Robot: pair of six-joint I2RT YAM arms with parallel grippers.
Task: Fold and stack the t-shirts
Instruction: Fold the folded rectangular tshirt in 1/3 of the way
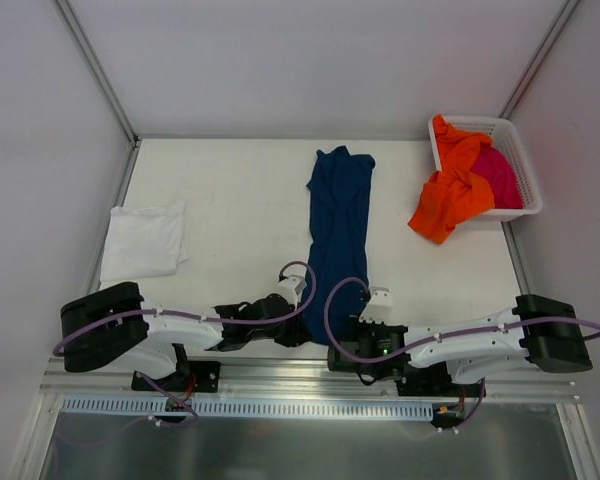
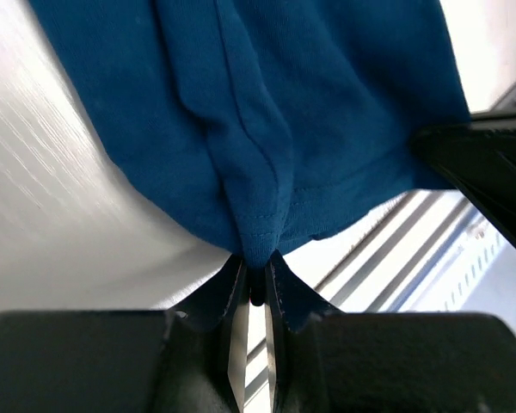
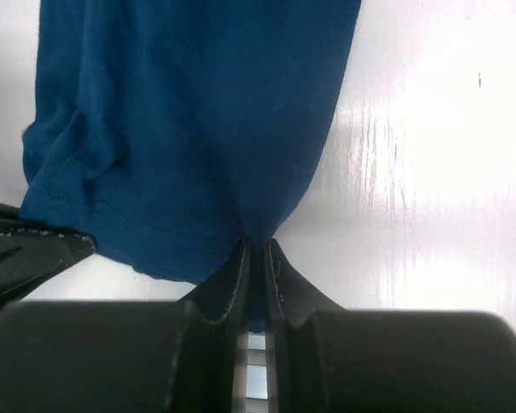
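Note:
The navy blue t-shirt (image 1: 338, 230) lies as a long narrow strip down the middle of the table, its chest print hidden. My left gripper (image 1: 302, 322) is shut on its near hem at the left corner (image 2: 256, 249). My right gripper (image 1: 365, 325) is shut on the near hem at the right corner (image 3: 256, 245). The two grippers sit close together at the near edge. The white t-shirt (image 1: 143, 241) lies folded at the left. The orange t-shirt (image 1: 454, 186) hangs over the basket's front rim, and the magenta t-shirt (image 1: 500, 174) lies inside the basket.
The white lattice basket (image 1: 515, 150) stands at the back right corner. Metal rails and a cable tray (image 1: 280, 405) run along the near edge under the arm bases. Grey walls close in the table at the back and both sides.

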